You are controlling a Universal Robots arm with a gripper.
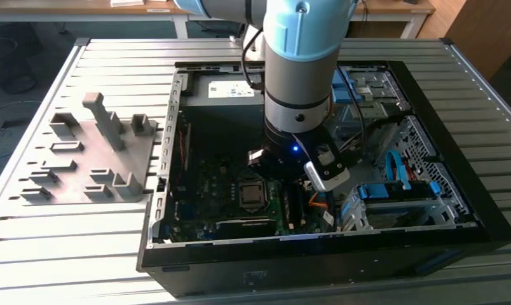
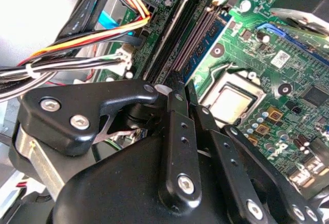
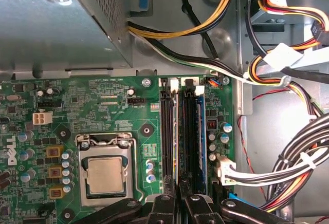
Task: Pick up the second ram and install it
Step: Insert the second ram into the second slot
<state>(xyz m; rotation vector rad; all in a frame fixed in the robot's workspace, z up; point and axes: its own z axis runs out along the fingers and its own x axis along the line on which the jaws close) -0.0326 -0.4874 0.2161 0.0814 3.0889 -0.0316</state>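
Second ram, a thin dark green-blue memory stick, stood edge-up between long black motherboard slots, running twelve-to-six in the exterior view, directly under the black gripper, whose fingers looked pressed together.

The second ram, dark blue-green, stands on edge in the motherboard slot.

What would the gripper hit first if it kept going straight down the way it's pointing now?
Most likely the black memory slots on the motherboard. In both wrist views the gripper is lined up directly over them, next to the processor socket. How far above them it sits is unclear.
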